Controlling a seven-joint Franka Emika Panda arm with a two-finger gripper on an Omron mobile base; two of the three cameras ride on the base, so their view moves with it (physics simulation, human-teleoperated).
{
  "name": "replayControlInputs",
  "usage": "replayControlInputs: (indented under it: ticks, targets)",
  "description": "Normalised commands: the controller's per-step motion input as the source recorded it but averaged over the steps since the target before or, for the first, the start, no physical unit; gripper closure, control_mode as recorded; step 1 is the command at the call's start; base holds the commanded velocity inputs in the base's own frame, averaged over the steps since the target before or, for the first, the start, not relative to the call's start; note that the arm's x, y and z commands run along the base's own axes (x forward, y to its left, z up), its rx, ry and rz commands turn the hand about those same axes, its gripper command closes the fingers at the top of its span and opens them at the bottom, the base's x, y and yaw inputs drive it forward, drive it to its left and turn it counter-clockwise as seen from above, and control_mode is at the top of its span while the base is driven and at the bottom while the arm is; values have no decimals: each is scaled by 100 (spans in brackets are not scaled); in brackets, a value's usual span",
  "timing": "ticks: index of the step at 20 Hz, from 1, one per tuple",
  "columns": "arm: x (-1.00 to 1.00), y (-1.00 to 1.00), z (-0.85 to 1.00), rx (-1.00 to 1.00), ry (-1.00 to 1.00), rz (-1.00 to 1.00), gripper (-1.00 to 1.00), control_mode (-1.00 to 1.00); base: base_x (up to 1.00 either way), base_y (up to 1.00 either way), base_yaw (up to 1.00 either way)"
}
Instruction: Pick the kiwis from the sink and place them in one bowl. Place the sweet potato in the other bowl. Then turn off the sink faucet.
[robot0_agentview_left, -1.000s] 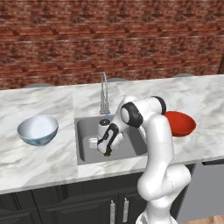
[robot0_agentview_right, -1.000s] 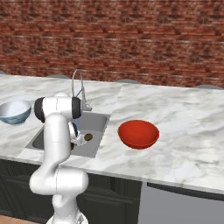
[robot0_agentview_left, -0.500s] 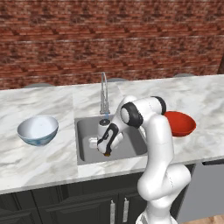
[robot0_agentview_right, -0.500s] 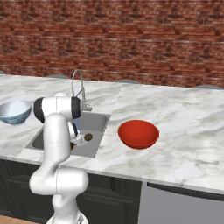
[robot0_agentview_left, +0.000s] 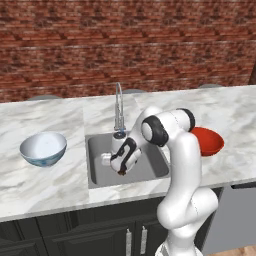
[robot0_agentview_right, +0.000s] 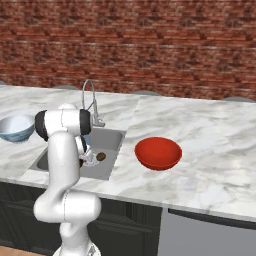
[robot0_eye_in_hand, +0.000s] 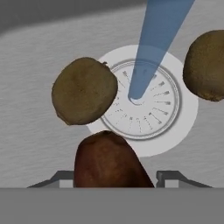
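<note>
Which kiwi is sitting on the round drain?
The kiwi left of the blue water stream in the hand view overlaps the drain rim. The other kiwi sits off at the right edge.

Cut off at the hand view's right edge: one kiwi (robot0_eye_in_hand: 206, 64); hidden low behind the grey band: sweet potato (robot0_eye_in_hand: 109, 160), with contact between fingertips (robot0_eye_in_hand: 168, 176) and it unclear

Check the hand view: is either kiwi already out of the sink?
No, both kiwis lie on the sink floor beside the drain.
</note>
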Motion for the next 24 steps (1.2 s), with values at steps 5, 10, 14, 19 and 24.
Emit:
replayControlInputs:
  ticks: [5, 10, 14, 19, 24]
  targets:
    - [0, 0, 50, 0, 0, 0, 100, -100, 0, 0, 0]
    - [-2, 0, 55, 0, 0, 0, 100, -100, 0, 0, 0]
    - [-8, 0, 54, 0, 0, 0, 100, -100, 0, 0, 0]
    - [-19, 0, 59, 0, 0, 0, 100, -100, 0, 0, 0]
    - [-41, 0, 54, 0, 0, 0, 100, -100, 0, 0, 0]
